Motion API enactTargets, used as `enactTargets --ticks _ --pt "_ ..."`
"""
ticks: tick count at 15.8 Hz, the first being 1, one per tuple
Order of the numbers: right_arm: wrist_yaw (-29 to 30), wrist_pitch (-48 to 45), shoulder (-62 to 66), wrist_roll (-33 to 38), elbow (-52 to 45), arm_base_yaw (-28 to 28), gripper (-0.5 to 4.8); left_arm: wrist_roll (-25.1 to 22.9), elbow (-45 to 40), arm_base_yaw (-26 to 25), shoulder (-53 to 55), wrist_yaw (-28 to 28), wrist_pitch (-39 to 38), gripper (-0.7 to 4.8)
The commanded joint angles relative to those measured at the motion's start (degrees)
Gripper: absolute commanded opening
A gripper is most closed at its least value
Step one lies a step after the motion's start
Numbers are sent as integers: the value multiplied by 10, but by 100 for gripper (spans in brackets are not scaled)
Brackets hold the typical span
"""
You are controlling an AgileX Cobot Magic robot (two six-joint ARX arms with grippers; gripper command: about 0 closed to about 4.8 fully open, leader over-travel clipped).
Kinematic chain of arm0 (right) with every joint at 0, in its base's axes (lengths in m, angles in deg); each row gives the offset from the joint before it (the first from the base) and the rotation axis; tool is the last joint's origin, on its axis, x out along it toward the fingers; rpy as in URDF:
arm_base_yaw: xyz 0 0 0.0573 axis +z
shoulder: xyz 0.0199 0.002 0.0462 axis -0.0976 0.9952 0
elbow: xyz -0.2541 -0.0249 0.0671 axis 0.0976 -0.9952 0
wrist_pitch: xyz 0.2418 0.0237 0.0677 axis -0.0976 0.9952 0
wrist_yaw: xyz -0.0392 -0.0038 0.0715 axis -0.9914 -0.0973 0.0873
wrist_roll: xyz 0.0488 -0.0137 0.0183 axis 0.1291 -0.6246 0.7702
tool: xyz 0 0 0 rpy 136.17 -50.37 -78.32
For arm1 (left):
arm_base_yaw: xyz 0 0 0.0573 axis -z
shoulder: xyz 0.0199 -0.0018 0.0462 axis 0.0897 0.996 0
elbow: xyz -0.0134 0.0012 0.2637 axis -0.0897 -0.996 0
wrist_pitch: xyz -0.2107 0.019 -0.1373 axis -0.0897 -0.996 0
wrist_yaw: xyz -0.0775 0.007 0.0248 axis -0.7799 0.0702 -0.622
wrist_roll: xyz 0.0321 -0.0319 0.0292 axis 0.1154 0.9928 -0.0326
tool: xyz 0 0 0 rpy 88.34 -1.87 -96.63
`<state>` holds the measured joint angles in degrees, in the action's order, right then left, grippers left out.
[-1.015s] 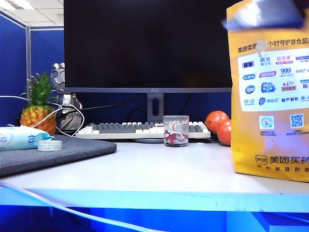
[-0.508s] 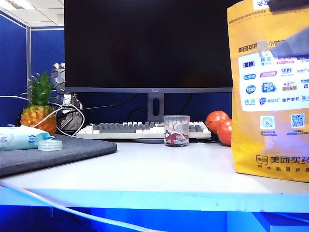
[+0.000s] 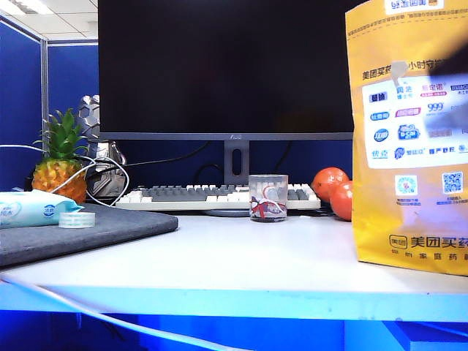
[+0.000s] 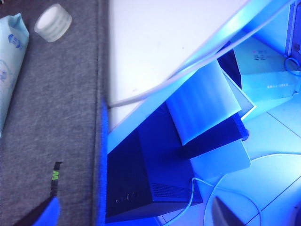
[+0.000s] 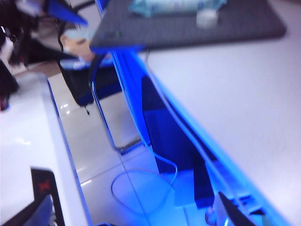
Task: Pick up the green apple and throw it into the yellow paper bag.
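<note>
Both of my grippers are released and empty. In the left wrist view my left gripper [image 4: 134, 214] shows only its two fingertips, spread wide with nothing between them. It hangs over the front edge of the white table [image 4: 164, 42], beside the grey mat [image 4: 51, 122] that carries a roll of tape [image 4: 53, 22] and a pack of wipes [image 4: 10, 56]. In the right wrist view my right gripper [image 5: 136, 207] also has its tips well apart and bare. It sits off the table's front edge, above the floor.

The green apple appears in none of the three views, so I cannot say which way it lies from either gripper. The only round fruits showing are two orange-red ones [image 3: 330, 191] near the keyboard [image 3: 219, 196].

The yellow paper bag [image 3: 409, 183] stands upright at the right side of the exterior view, its long axis vertical and its mouth above the frame. That puts it on my right arm's side and well apart from my left. A faint grey smear across the bag's white panel may be my right arm, but it is too blurred to tell.
</note>
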<state>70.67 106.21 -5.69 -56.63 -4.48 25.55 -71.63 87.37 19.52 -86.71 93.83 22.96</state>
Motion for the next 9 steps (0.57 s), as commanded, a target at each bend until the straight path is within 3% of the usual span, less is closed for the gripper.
enactTargets --ticks 1,9 --pt "3 -5 -48 0 -47 1 479 0 -13 0 -1 0 21 430" --pt "-1 -8 -89 0 -82 -13 479 4 -39 0 -1 2 47 430"
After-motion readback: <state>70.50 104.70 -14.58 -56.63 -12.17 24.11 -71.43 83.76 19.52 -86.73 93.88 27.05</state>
